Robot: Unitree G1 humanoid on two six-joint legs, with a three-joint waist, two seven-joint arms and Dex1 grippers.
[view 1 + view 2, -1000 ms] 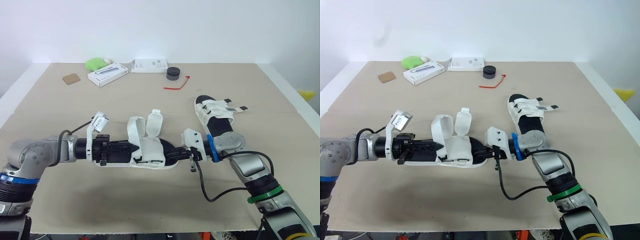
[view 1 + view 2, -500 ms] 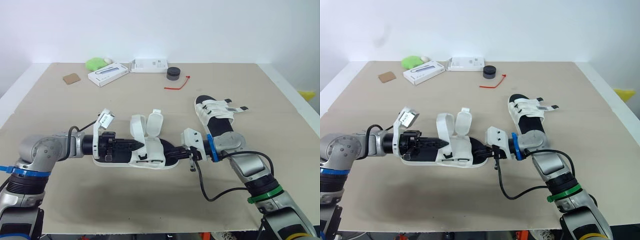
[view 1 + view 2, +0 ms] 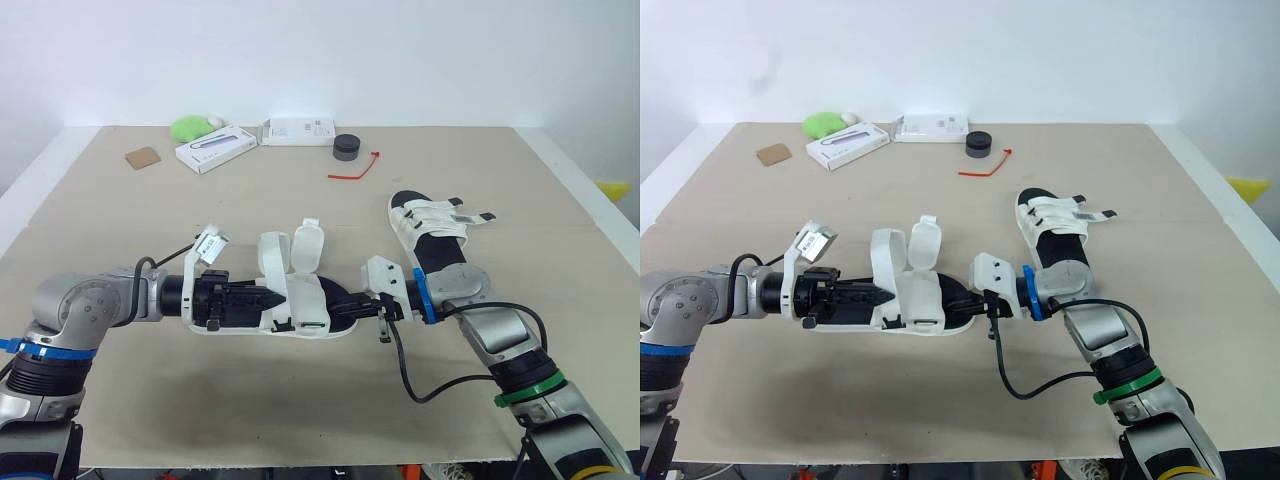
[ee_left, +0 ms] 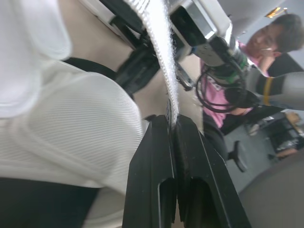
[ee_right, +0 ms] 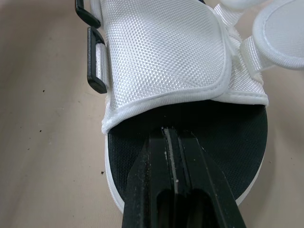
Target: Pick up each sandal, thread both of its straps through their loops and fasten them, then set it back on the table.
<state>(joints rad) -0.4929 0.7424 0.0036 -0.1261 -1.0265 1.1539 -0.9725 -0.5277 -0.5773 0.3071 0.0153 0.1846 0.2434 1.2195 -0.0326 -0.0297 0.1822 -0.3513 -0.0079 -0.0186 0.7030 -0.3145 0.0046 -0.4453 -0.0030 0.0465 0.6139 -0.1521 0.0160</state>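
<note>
1. Pinching fully shut, the left tool (image 4: 172,122) grips the white woven strap (image 4: 160,42) by its thin edge. The webbing looks soft and floppy, so a hold near its tip should steer it best.
2. The right tool (image 5: 172,135) is closed on nothing, over the insole of the sandal (image 3: 318,308), whose base seems light but stiff enough to anchor.
3. The sandal lies between both arms, low at the front of the desk (image 3: 300,410). A second sandal (image 3: 436,238) rests just behind the right arm.
</note>
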